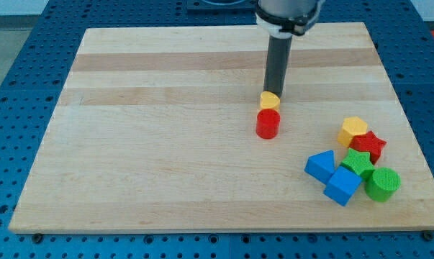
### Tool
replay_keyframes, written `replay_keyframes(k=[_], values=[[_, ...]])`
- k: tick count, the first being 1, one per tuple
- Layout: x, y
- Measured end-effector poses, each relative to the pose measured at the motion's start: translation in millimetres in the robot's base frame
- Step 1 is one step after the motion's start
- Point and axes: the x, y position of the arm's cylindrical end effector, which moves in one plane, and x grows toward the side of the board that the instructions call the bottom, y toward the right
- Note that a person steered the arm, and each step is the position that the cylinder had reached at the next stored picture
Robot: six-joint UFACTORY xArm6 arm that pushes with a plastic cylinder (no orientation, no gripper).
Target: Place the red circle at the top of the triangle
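Blue cube lies nearest us, low right in a cluster; red circle sits mid-frame, well apart.

We carry no gripper, so nothing opens or holds; our rod ends in my tip, which looks to be right behind a small yellow block, shape unclear, itself touching the red circle's upper edge. The blue triangle is at the cluster's left, just beside the blue cube and green star, with a red star, yellow hexagon and green cylinder packed close. On this surface we judge the risks thus: pushing through the yellow block may let the circle slip sideways off line, and the yellow block may travel along. Arriving too hard could knock the triangle or scatter its neighbours.
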Motion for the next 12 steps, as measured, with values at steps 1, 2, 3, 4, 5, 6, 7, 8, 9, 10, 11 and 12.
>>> replay_keyframes(k=[1, 2, 3, 4, 5, 6, 7, 8, 9, 10, 11, 12], values=[[22.5, 0.7], [24.9, -9.2], [-22.5, -11.4], [-48.4, -49.2], [-40.0, -119.4], [-20.5, -159.2], [-12.8, -139.9], [15.2, -109.5], [43.0, -92.2], [73.4, -82.4], [90.6, -64.3], [90.8, -21.3]])
